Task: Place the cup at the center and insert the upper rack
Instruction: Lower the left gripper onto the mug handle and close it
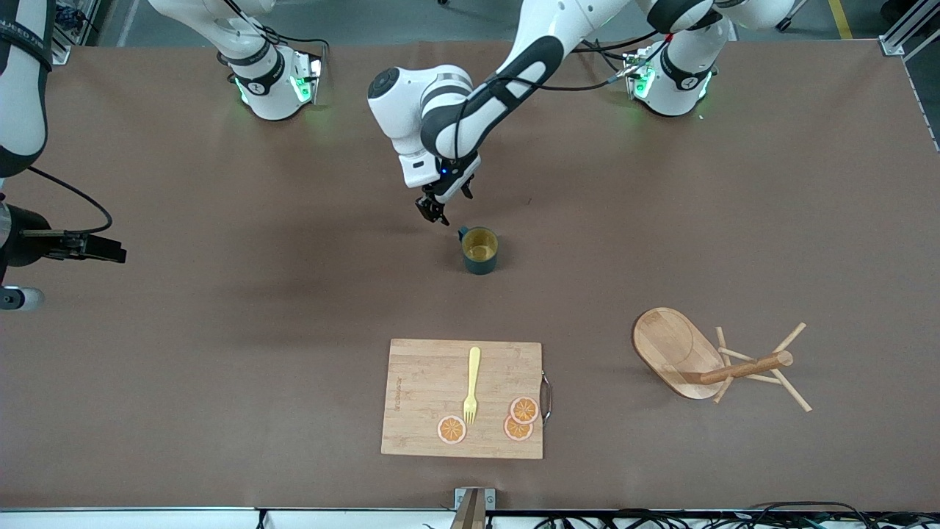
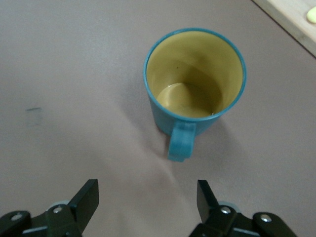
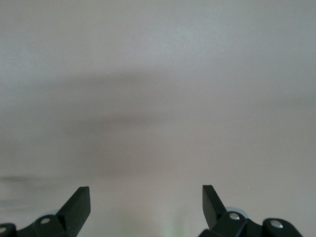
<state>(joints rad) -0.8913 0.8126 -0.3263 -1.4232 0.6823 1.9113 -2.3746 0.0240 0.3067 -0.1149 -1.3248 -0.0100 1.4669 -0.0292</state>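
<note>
The cup (image 1: 480, 250) is a dark teal mug with a yellow inside, standing upright near the middle of the table. In the left wrist view the cup (image 2: 195, 89) turns its small handle toward my fingers. My left gripper (image 1: 433, 213) hangs low just beside the handle, farther from the front camera than the cup. The left gripper (image 2: 148, 190) is open with only bare table between its fingers. The upper rack (image 1: 705, 364), a light wooden mug tree, lies tipped on its side toward the left arm's end. My right gripper (image 1: 117, 255) waits at the right arm's end; seen from the wrist, the right gripper (image 3: 146, 197) is open over bare table.
A bamboo cutting board (image 1: 418, 389) lies nearer to the front camera than the cup. It carries a yellow fork (image 1: 471, 386) and three orange slices (image 1: 452, 430). A corner of the board (image 2: 291, 17) shows in the left wrist view.
</note>
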